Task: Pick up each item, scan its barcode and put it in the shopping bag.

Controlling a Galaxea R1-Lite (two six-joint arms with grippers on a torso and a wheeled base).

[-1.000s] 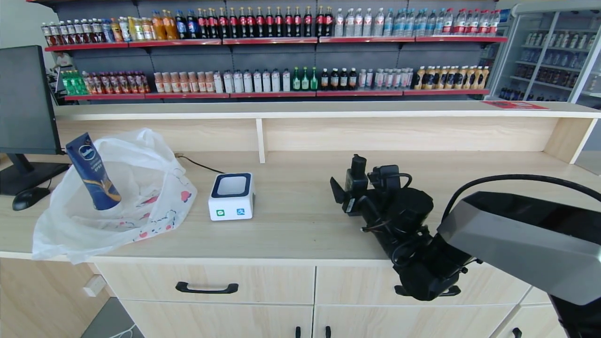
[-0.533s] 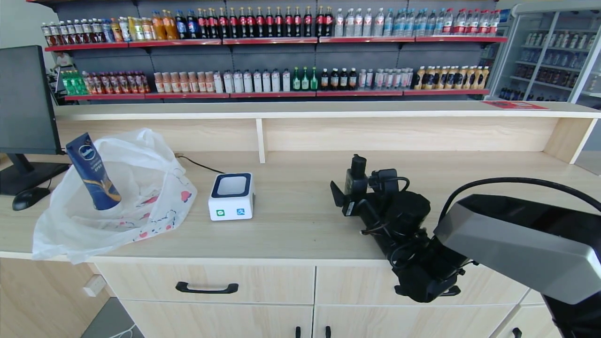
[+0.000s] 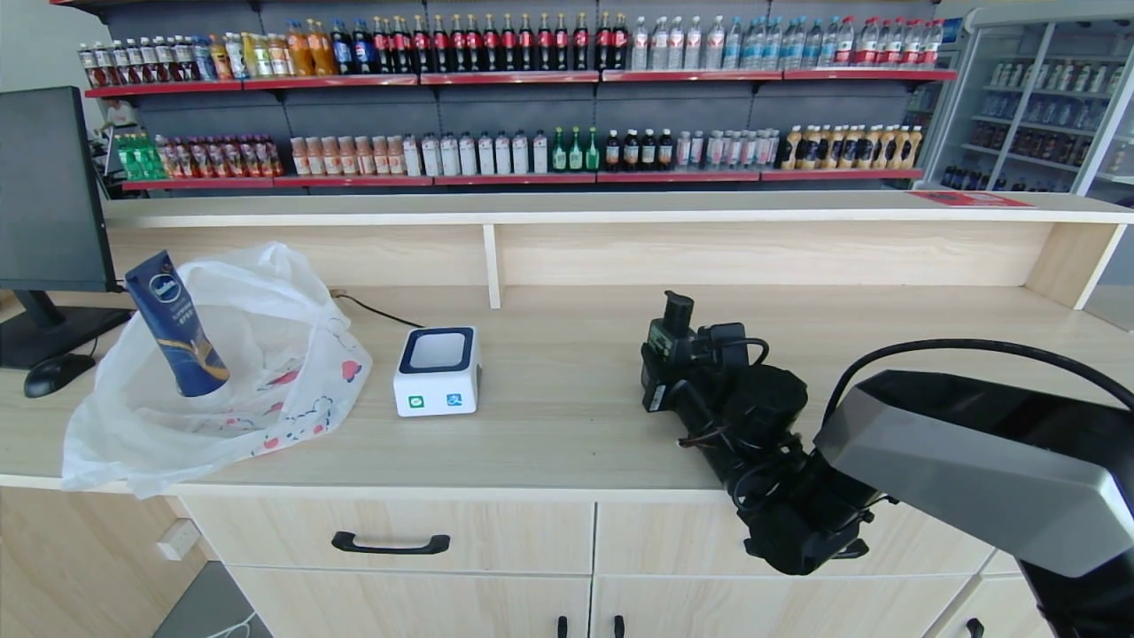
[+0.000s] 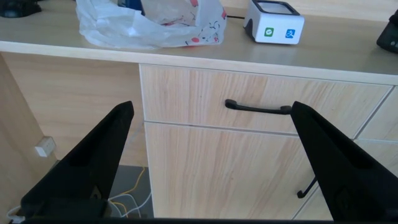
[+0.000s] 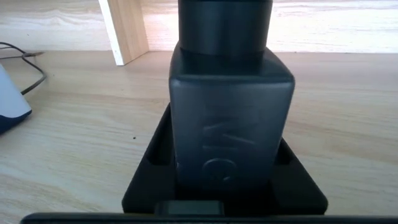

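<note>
Bottle in the right pincer, bag off to its left

Right pincer (image 3: 666, 370) sits over the table (image 3: 567, 443), pressed in on a dark bottle (image 3: 675, 321) with a squared body and a round cap. From the right wrist view the dark bottle (image 5: 230, 137) stands upright between the two fingers, which hug its lower sides. Whether its base touches the table I cannot tell.

To the left of that pincer, well apart from it, a small white scanner (image 3: 437, 370) rests on the table with its dark-framed window facing up. A thin cable runs from behind it toward the back wall of the table. Farther left again, past the scanner and just beside it, lies the shopping bag (image 3: 292, 372), a thin white plastic one with red prints, slumped open. A blue tube (image 3: 173, 323) stands inside it, tilted a little, its flat end up. A monitor (image 3: 49, 190) and a mouse (image 3: 55, 374) sit beyond the bag, farthest of all from the right pincer.

Left pincer (image 4: 211, 109) hangs higher than the tabletop, in front of the drawers, its fingers spread wide with nothing between them. A black drawer handle (image 4: 258, 108) lies straight ahead of it; the bag and the scanner are beyond it on the table.
</note>
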